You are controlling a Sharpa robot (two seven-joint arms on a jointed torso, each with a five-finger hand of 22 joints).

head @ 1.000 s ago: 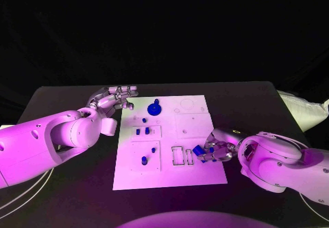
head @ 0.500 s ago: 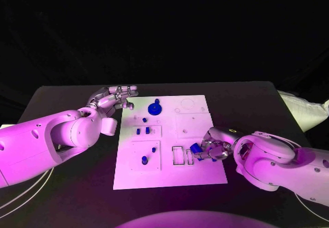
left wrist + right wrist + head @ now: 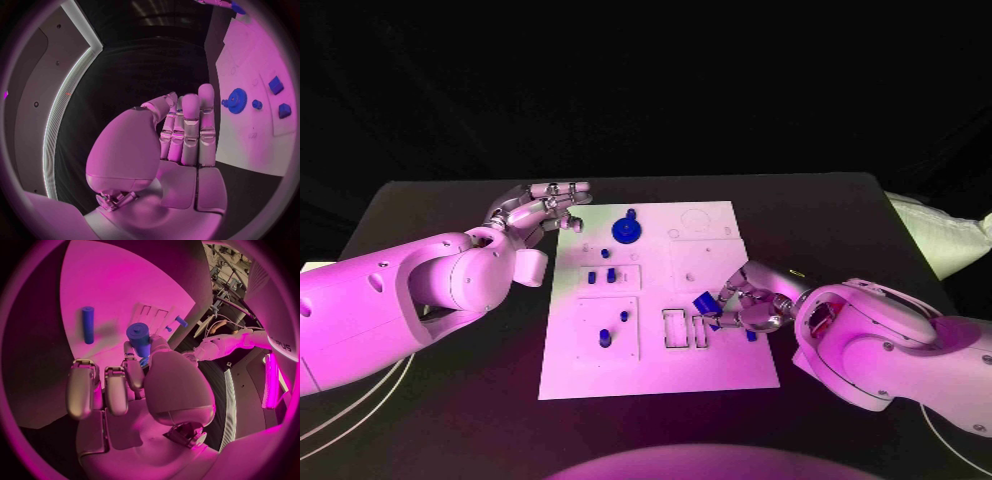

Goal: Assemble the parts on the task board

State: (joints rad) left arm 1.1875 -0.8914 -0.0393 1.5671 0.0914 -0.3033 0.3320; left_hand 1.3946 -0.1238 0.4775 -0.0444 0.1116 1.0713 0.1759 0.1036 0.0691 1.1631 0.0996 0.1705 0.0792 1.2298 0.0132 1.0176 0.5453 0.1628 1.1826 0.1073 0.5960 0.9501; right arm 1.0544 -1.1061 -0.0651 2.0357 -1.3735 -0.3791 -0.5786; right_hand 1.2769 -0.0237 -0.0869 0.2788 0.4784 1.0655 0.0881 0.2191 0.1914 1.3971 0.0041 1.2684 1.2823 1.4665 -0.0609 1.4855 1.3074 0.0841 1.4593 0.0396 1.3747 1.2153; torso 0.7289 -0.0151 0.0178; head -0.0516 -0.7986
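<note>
The white task board (image 3: 718, 375) lies mid-table. My right hand (image 3: 750, 306) hovers at its right side and pinches a blue peg (image 3: 705, 303) between thumb and a finger, just right of two rectangular slots (image 3: 684, 329). The right wrist view shows the held peg (image 3: 139, 337) upright in the fingertips, and a loose blue cylinder (image 3: 88, 325) lying on the board beside the hand (image 3: 134, 385). A blue gear (image 3: 627, 230) sits at the board's far end, with small blue parts (image 3: 600, 275) below it. My left hand (image 3: 538, 210) rests off the board's far left corner, fingers straight, holding nothing.
More small blue parts (image 3: 604, 338) stand in the board's near left panel. The left wrist view shows the left hand (image 3: 184, 135) with the gear (image 3: 237, 100) and small parts (image 3: 275, 84) beyond it. Black table (image 3: 430, 420) surrounds the board.
My right hand has moved a little away from me and to the left with the blue peg, closer to the slots. The left arm has stayed still.
</note>
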